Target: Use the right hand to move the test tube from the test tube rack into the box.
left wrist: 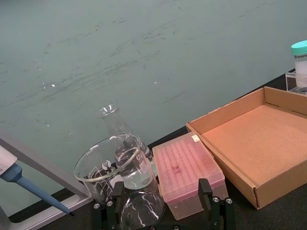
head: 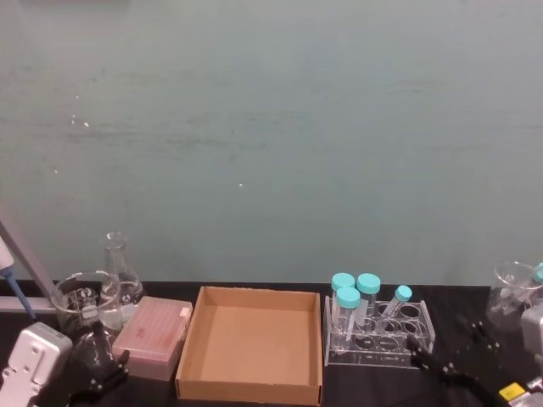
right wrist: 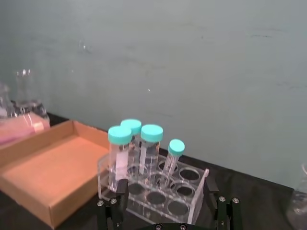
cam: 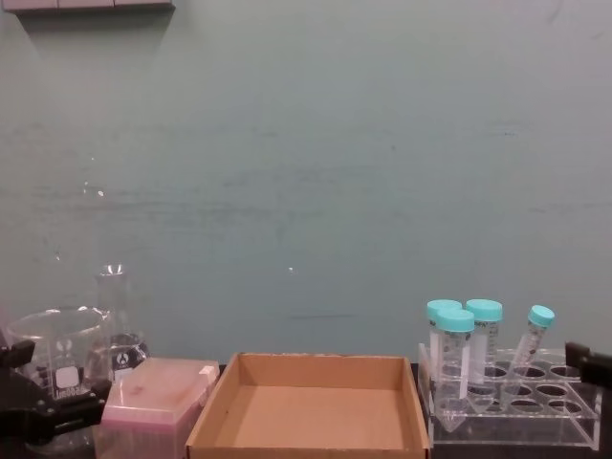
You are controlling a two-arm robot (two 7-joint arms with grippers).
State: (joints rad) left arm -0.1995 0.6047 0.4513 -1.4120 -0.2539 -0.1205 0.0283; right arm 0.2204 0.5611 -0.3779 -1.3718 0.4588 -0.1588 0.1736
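— Right wrist view: where is it?
— My right hand [right wrist: 169, 208] has its fingers spread wide, empty. The test tube [right wrist: 171, 155] leans in the test tube rack [right wrist: 199, 184], just beyond them.
— Head view?
— The rack stands right of the box [head: 191, 339], and my hand is just in front of it.
— Left wrist view?
— My left gripper [left wrist: 160, 208] is also wide, near the glassware [left wrist: 110, 163].

A slim teal-capped tube [head: 397, 302] leans in the clear rack [head: 379, 346] beside three wider tubes [head: 352, 301]. The cardboard box [head: 252, 348] sits just left of the rack; the right gripper [head: 437, 360] is low at the rack's right.
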